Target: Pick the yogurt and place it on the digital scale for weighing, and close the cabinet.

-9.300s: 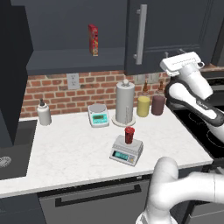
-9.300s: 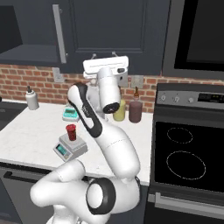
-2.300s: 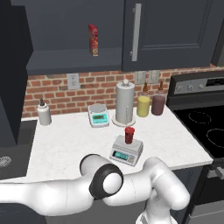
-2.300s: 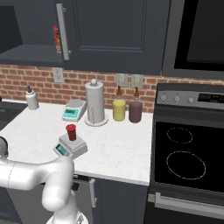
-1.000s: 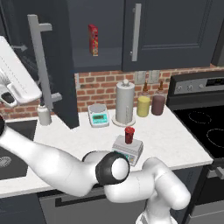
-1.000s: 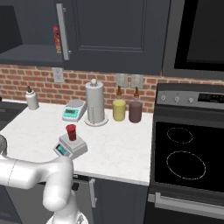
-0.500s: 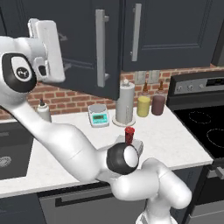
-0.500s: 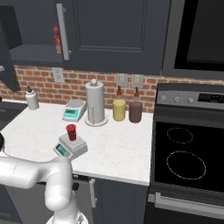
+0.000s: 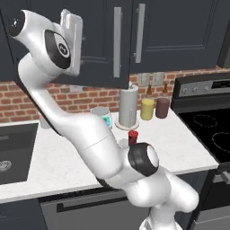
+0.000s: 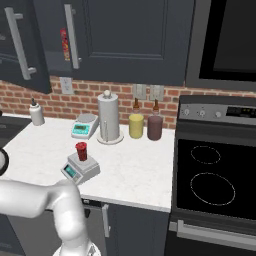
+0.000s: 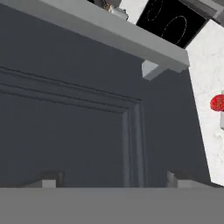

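Note:
The yogurt, a small dark-red cup with a brighter red top, stands on the low grey digital scale at the counter's front. It also shows as the yogurt behind my arm and the yogurt at the hand view's right edge. My gripper is raised high against the outer face of the cabinet door. Its fingertips stand wide apart on the door panel, open with nothing between them. In the right base view the left door still stands slightly ajar.
A red box shows in the door gap. Behind the scale stand a paper towel roll, a white round-platter scale, a yellow jar and a dark-red jar. Stove at right, sink at left.
The cabinet door has swung from wide open to almost shut, with my hand moving right and pressing on its face. The yogurt and scale have not moved.

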